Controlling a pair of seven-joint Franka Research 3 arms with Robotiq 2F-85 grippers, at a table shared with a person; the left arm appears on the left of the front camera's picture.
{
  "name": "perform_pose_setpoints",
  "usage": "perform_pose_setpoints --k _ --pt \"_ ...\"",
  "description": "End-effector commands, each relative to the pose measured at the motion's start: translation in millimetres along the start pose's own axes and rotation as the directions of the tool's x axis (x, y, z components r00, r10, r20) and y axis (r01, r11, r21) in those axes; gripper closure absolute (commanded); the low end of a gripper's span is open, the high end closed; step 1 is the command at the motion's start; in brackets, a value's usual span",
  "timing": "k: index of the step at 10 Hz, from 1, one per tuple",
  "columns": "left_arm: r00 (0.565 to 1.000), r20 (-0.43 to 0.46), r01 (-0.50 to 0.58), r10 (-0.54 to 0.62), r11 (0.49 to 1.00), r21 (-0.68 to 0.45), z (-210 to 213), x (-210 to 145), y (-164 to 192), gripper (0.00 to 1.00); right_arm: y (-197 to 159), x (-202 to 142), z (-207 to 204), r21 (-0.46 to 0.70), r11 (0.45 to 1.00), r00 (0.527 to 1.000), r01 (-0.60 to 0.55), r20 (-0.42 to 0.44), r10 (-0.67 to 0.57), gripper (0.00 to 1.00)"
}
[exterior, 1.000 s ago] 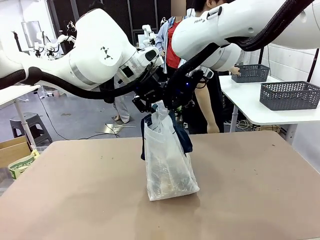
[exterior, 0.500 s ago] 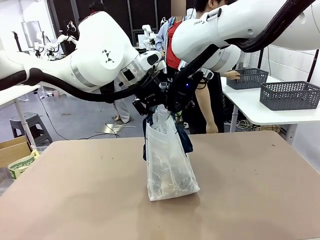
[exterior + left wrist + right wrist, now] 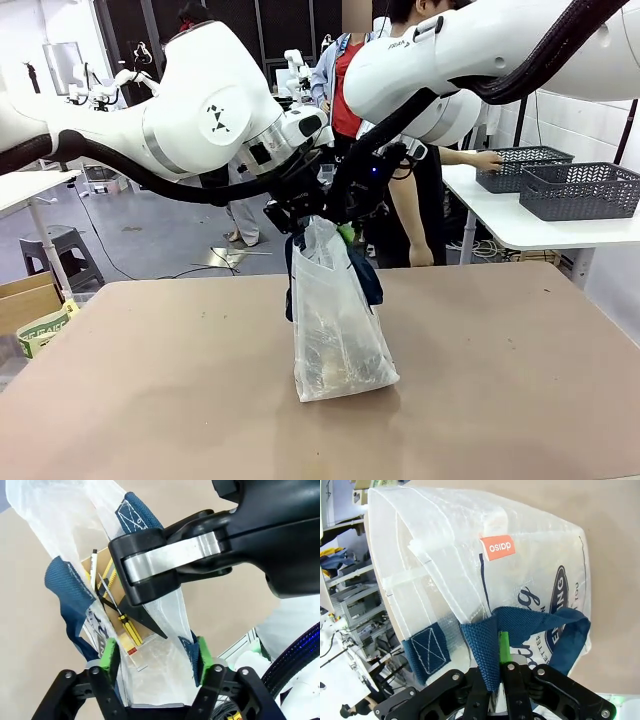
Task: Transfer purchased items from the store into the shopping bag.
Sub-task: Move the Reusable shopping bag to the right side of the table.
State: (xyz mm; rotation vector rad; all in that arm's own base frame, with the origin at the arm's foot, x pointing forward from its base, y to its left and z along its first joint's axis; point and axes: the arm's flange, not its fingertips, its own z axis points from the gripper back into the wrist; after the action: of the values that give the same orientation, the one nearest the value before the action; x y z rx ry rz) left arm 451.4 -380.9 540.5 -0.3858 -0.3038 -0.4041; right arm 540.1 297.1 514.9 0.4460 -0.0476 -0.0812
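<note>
Plenty of bare table [image 3: 150, 380] to left, right and near side of the shopping bag [image 3: 335, 330], upright at the middle and well clear of the edges. Tight above its mouth, with both claws close together there. Readable on the film: an orange tag [image 3: 497, 547] marked "daiso"; a navy oval print [image 3: 559, 580], legible only in part. Right gripper [image 3: 500, 652] clamped flat on a navy strap handle [image 3: 520, 622]. Left gripper [image 3: 154, 652] spread wide, green pads [image 3: 109, 655] either side of the bag's rim. Purchased items [image 3: 120, 620], yellow and dark, down inside the bag. Far right, on a white side table [image 3: 490, 215], a grey mesh basket [image 3: 510, 180] under a person's hand [image 3: 488, 160].
</note>
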Motion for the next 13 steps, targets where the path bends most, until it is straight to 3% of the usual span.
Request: perform_pose_setpoints --k 1,2,11,13 --pt "1.0 -0.016 -0.014 0.014 1.0 0.018 1.0 -3.7 -2.2 0.8 -2.6 0.2 0.2 0.049 0.999 1.0 -0.003 0.007 0.002 1.0" --pt "1.0 -0.016 -0.017 0.017 1.0 0.026 0.8 -3.7 -1.9 1.0 -2.9 -0.1 0.1 0.049 0.999 1.0 -0.004 0.007 0.004 1.0" --pt "0.999 -0.038 -0.033 0.038 0.994 0.108 1.8 -7.7 -2.4 1.0 -6.2 -1.3 2.5 0.065 0.998 1.0 -0.023 0.01 0.022 1.0" --pt "1.0 0.007 -0.021 0.02 0.994 0.11 3.7 -7.4 -4.5 1.0 -7.7 -1.6 4.1 0.094 0.995 0.999 -0.044 0.005 0.043 1.0"
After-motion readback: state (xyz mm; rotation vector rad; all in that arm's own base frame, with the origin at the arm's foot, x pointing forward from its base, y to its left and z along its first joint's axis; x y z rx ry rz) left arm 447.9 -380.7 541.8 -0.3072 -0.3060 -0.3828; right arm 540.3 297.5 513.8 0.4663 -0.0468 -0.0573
